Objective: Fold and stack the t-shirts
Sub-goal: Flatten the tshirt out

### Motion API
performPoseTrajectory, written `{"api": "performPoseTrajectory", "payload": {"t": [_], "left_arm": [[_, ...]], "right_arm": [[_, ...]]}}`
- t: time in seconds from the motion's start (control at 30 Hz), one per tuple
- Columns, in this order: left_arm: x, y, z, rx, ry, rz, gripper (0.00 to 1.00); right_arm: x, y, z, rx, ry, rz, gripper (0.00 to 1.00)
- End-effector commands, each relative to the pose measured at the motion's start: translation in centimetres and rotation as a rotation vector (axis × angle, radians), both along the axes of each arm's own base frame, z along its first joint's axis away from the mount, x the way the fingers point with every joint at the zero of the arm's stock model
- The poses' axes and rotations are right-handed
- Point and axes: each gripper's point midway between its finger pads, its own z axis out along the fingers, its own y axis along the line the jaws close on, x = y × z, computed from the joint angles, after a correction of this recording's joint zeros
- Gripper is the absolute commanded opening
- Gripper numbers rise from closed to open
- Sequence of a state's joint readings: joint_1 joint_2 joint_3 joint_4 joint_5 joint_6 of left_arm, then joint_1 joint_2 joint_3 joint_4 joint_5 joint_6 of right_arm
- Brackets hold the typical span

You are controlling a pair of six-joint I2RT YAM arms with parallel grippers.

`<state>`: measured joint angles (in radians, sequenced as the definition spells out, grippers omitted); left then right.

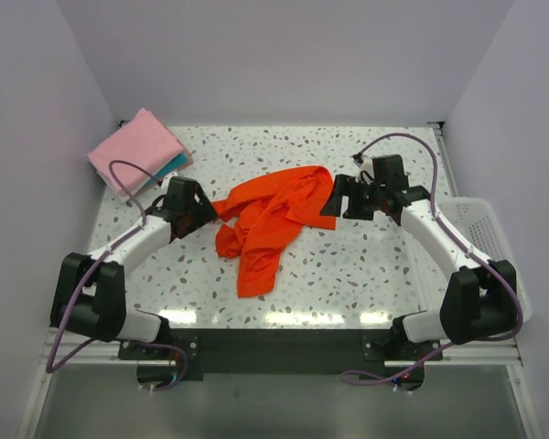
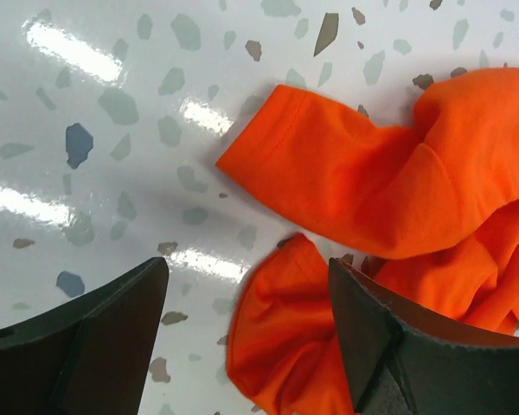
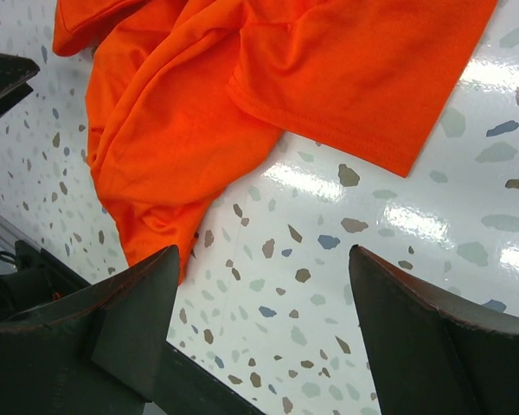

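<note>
At the far left corner of the table [image 1: 366, 274], we see a folded pink t-shirt [image 1: 133, 146] lying on a folded teal t-shirt [image 1: 177, 165], of which only a strip shows. Neither wrist camera takes these in.

Just right of that pile, the left gripper [image 2: 246, 272] hangs over the left side of the crumpled orange-red t-shirt [image 1: 270, 219]. Its wrist view gives us what the top view cannot. The jaws stand wide apart and a sleeve lies flat on the table beyond the tips. A bunched fold of the cloth sits between the jaws, close to one of them, and nothing is pinched.

The orange-red t-shirt lies in the middle of the table, unfolded, with a long tail running toward the near edge.

At its right side the right gripper [image 3: 265, 259] points toward it. From above we cannot judge its opening. Its wrist view shows the jaws spread wide over bare table, with the shirt's hem just beyond the tips and untouched.

A white mesh basket [image 1: 488, 229] sits at the right edge, seen only from above.
</note>
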<state>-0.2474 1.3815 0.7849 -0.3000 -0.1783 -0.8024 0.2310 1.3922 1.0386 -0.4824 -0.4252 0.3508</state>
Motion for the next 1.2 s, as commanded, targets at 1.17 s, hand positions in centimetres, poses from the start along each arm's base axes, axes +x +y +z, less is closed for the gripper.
{"api": "performPoseTrajectory", "payload": {"t": [1.17], "left_arm": [[4.4, 0.4, -3.2, -0.141, -0.027, 0.238, 0.52]], "right_arm": [[-1.4, 0.7, -0.1, 0.035, 0.002, 0.038, 0.82]]}}
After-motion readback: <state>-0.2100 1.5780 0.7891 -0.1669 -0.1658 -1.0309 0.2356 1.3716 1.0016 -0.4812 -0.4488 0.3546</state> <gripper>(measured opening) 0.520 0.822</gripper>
